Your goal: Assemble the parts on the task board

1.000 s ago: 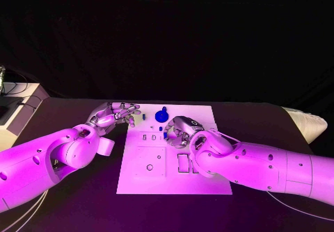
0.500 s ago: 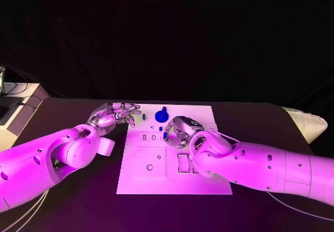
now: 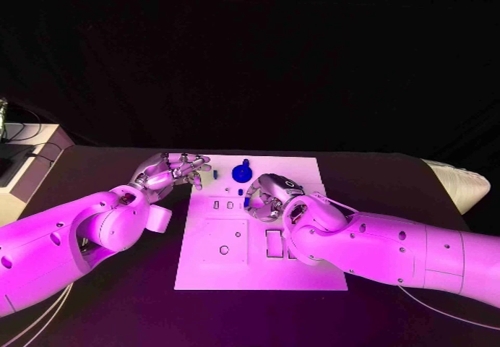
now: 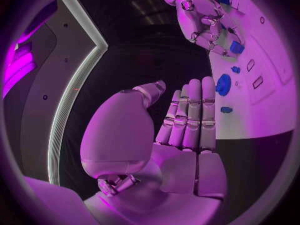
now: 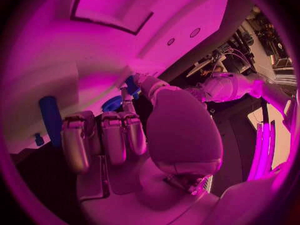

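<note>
The white task board (image 3: 261, 253) lies in the middle of the table. A round blue part (image 3: 242, 173) sits near its far edge, with a small blue piece (image 3: 216, 174) beside it. My left hand (image 3: 172, 170) hovers at the board's far left corner, fingers (image 4: 189, 116) straight and holding nothing. My right hand (image 3: 271, 196) is over the board's middle, fingers (image 5: 103, 137) curled in. A blue peg (image 5: 50, 119) stands just beside those fingers, not between them and the thumb. From the left wrist, the right hand (image 4: 205, 16) has a blue part (image 4: 236, 47) at its fingertips.
The board has rectangular slots (image 3: 274, 243) and a round hole (image 3: 224, 250) in its near half. A pale box (image 3: 26, 163) stands off the table's left edge, a white cushion (image 3: 464, 184) at the right. Dark table (image 3: 125, 303) surrounds the board.
</note>
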Controlling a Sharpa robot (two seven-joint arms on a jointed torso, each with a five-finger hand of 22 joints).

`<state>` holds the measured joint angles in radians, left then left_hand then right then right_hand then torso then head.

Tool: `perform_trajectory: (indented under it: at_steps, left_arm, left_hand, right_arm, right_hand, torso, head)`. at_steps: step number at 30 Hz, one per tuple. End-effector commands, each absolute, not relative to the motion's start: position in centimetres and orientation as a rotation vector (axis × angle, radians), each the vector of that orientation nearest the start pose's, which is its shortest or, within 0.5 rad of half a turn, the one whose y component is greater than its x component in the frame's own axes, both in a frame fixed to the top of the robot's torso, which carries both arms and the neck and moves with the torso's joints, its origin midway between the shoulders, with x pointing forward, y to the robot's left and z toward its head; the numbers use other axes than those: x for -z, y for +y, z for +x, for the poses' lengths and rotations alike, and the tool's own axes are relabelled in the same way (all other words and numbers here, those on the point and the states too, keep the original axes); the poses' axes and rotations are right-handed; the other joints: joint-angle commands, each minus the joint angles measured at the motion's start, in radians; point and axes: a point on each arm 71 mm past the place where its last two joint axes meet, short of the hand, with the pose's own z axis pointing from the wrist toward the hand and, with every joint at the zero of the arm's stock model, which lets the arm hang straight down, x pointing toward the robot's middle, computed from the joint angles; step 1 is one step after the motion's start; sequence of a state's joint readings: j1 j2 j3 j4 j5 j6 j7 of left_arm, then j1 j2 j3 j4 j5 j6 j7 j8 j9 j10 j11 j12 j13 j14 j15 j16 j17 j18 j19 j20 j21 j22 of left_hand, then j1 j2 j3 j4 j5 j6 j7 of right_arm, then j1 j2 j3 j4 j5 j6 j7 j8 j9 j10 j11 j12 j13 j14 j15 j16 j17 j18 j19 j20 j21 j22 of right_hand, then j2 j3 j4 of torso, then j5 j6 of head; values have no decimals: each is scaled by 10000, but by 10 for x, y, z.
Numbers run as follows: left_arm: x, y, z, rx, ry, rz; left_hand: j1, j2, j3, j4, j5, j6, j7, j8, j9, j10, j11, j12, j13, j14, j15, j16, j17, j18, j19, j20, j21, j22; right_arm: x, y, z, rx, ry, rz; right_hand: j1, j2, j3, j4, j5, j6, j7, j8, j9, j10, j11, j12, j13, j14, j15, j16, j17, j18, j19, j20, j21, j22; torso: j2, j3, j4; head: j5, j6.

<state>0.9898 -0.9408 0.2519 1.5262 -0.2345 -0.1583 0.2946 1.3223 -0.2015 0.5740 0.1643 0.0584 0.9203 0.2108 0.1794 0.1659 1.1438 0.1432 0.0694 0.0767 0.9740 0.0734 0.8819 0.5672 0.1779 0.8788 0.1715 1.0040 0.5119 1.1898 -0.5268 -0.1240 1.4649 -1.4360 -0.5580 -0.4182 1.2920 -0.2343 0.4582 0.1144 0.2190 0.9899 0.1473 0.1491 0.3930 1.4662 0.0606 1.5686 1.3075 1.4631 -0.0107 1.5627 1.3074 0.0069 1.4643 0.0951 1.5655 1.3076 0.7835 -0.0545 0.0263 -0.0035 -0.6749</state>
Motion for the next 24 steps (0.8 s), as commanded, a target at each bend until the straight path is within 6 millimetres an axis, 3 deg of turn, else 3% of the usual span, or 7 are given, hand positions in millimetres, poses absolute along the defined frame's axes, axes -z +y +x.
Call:
perform_trajectory:
  at_steps: [1,4,10,16,20,23,24]
  left_arm:
    - [173,254,483,15844,14519,-9979]
    - [173,254,483,15845,14531,-9953]
    - [174,252,483,15378,15022,-9314]
    - [178,249,483,14598,15691,-8693]
    - [180,247,484,14136,16118,-8483]
    - [183,244,484,13739,16509,-8277]
    - [183,243,484,13564,16661,-8214]
  left_hand:
    - [-78,29,-65,-27,-42,-4,15,-50,-4,-76,11,-61,-14,62,25,-3,-19,75,23,19,-31,-17]
    - [-73,19,-75,-36,-43,-21,23,-61,-8,-120,21,-73,-22,66,29,1,-25,73,32,19,-27,-20]
    - [-471,-393,-699,96,-36,-97,-180,-118,-28,220,-141,221,142,77,-57,71,-67,76,42,-26,-54,-95]
    - [-588,-399,-1532,304,-30,-49,-288,-62,11,572,-284,720,476,210,-173,392,43,69,127,-131,34,-106]
    - [-397,-80,-3180,944,18,-340,-118,253,148,167,-193,1901,1301,370,-123,1138,410,35,263,-106,437,65]
    - [-338,207,-3845,1226,8,-700,-114,1184,516,-600,-211,3927,2631,511,-154,1928,801,58,316,-115,950,311]
    - [-337,96,-3800,1217,35,-941,-191,1593,671,-1100,-256,4758,3189,568,-85,2177,930,109,337,-211,1175,421]
  right_arm:
    - [208,-75,473,-6662,16186,269]
    - [208,-76,472,-6729,16102,299]
    - [206,-80,470,-6886,15882,484]
    - [203,-88,468,-7023,15595,765]
    - [199,-97,465,-7154,15378,978]
    - [194,-106,463,-7447,15163,1159]
    - [192,-110,463,-7642,15056,1212]
  right_hand:
    - [-34,-68,-108,11,-45,-156,18,-67,-28,971,56,-57,2559,1014,34,6,2367,-69,1065,-6,53,2632]
    - [28,-80,-362,52,-205,-604,160,-323,-135,910,184,-118,2502,1018,143,11,2388,-69,1065,81,53,2632]
    - [226,31,-1113,257,-544,-986,304,-610,-235,828,326,-194,2430,1030,281,26,2440,-69,1065,229,53,2632]
    - [858,267,-2720,1036,-787,-1100,374,-777,-284,792,395,-221,2400,1036,350,34,2467,-69,1065,308,53,2632]
    - [1139,291,-3165,1429,-672,-1097,374,-781,-288,786,402,-225,2394,1035,357,33,2466,-69,1065,312,53,2632]
    - [1267,309,-3328,1609,-557,-1047,363,-759,-279,788,393,-222,2396,1036,350,34,2470,-69,1065,311,53,2632]
    - [1302,326,-3344,1639,-533,-1019,356,-745,-272,790,388,-221,2397,1036,346,34,2471,-69,1065,309,53,2632]
  torso:
    - [1,4,-1]
    - [2,6,2]
    - [1,4,19]
    - [-7,17,-10]
    - [-28,35,-16]
    - [-67,62,-32]
    - [-85,72,-42]
  head:
    - [13,-16]
    - [16,-10]
    - [12,-14]
    - [55,0]
    - [80,21]
    - [98,60]
    - [109,69]
